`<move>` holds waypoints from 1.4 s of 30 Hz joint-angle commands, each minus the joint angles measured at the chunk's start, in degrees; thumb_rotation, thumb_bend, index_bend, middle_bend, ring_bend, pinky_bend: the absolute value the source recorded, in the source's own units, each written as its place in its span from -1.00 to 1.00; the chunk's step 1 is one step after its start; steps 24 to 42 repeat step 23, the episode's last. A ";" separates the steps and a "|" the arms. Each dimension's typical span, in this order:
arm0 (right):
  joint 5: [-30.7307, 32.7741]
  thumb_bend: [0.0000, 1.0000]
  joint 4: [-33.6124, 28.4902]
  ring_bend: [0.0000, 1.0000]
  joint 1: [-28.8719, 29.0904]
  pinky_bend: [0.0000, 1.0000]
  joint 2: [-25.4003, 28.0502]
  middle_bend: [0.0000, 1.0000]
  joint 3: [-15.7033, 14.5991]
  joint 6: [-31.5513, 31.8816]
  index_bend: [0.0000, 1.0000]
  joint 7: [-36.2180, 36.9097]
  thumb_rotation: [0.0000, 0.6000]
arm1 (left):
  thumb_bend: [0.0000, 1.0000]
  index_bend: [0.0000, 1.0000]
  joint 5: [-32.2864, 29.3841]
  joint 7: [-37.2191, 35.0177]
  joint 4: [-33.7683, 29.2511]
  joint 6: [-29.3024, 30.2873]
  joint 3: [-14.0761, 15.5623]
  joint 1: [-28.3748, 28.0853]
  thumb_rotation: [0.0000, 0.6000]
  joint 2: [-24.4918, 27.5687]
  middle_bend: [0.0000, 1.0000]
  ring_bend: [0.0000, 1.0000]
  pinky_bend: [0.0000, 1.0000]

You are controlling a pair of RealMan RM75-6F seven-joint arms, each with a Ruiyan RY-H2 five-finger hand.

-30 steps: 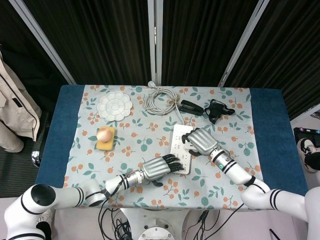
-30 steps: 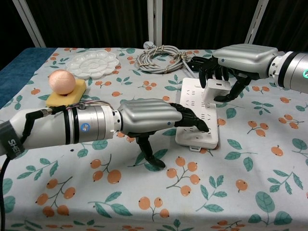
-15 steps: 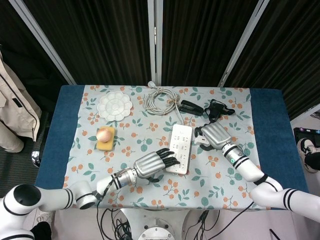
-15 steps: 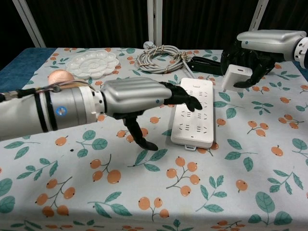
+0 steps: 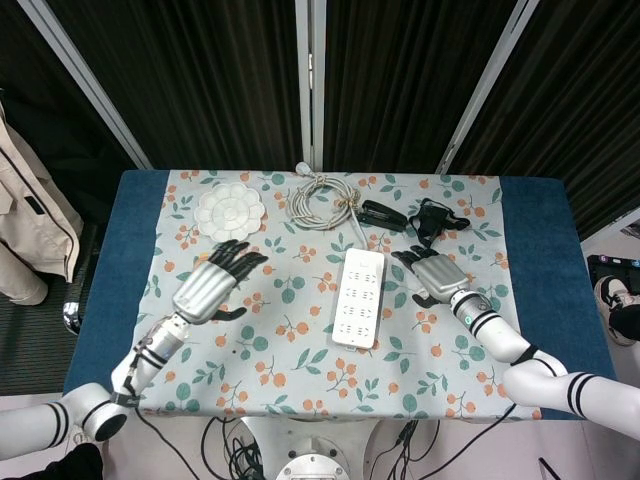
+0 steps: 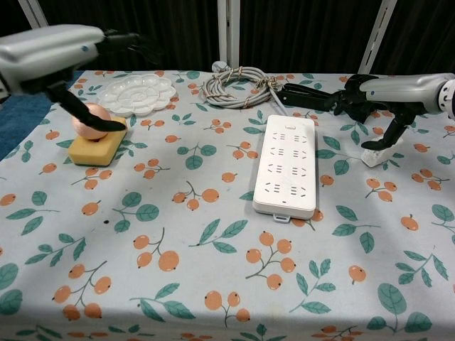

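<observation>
Both hands have left the power strip since the earlier frames: the left one has swung out toward the sponge side, and the right one has carried the white plug adapter off to the strip's 3 o'clock side.

From the head view, the left hand (image 5: 208, 285) hovers with fingers spread, holding nothing, covering the spot where the yellow sponge lies. The power strip (image 5: 358, 297) lies alone mid-tabletop, its cable (image 5: 318, 200) coiled at 12 o'clock. The right hand (image 5: 437, 275) sits just beside the strip's right edge; its grip is hidden from above.

From the chest view, the left hand (image 6: 50, 53) hangs above the peach-coloured ball (image 6: 90, 119) on the yellow sponge (image 6: 97, 145), thumb tip near the ball. The right hand (image 6: 387, 96) reaches down to the white plug adapter (image 6: 377, 154), which rests on the tabletop (image 6: 213, 284); the fingers (image 6: 392, 131) appear to touch its top (whether they pinch it I cannot tell).

I judge the step to be setting down the unplugged adapter; next, the right hand needs to let go cleanly and lift without tipping it.
</observation>
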 commanded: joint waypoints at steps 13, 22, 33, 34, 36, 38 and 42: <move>-14.94 -0.46 -14.15 -1.00 -24.45 -0.79 13.17 -0.80 -5.78 40.85 -1.00 0.59 1.00 | -0.68 -0.78 -12.31 4.10 -4.37 16.02 2.09 21.90 1.00 14.67 -0.69 -0.90 -0.85; -21.65 -0.46 -13.66 -1.00 -34.70 -0.79 12.91 -0.80 -9.63 52.66 -1.00 3.02 1.00 | -0.68 -0.78 -9.69 8.95 -10.78 23.30 4.36 29.69 1.00 16.17 -0.69 -0.90 -0.86; -22.28 -0.46 -13.38 -1.00 -35.49 -0.79 12.60 -0.80 -9.83 53.40 -1.00 3.36 1.00 | -0.68 -0.78 -8.82 9.59 -11.27 23.91 4.65 30.34 1.00 15.66 -0.69 -0.90 -0.86; -22.28 -0.46 -13.38 -1.00 -35.49 -0.79 12.60 -0.80 -9.83 53.40 -1.00 3.36 1.00 | -0.68 -0.78 -8.82 9.59 -11.27 23.91 4.65 30.34 1.00 15.66 -0.69 -0.90 -0.86; -22.28 -0.46 -13.38 -1.00 -35.49 -0.79 12.60 -0.80 -9.83 53.40 -1.00 3.36 1.00 | -0.68 -0.78 -8.82 9.59 -11.27 23.91 4.65 30.34 1.00 15.66 -0.69 -0.90 -0.86; -22.28 -0.46 -13.38 -1.00 -35.49 -0.79 12.60 -0.80 -9.83 53.40 -1.00 3.36 1.00 | -0.68 -0.78 -8.82 9.59 -11.27 23.91 4.65 30.34 1.00 15.66 -0.69 -0.90 -0.86; -22.28 -0.46 -13.38 -1.00 -35.49 -0.79 12.60 -0.80 -9.83 53.40 -1.00 3.36 1.00 | -0.68 -0.78 -8.82 9.59 -11.27 23.91 4.65 30.34 1.00 15.66 -0.69 -0.90 -0.86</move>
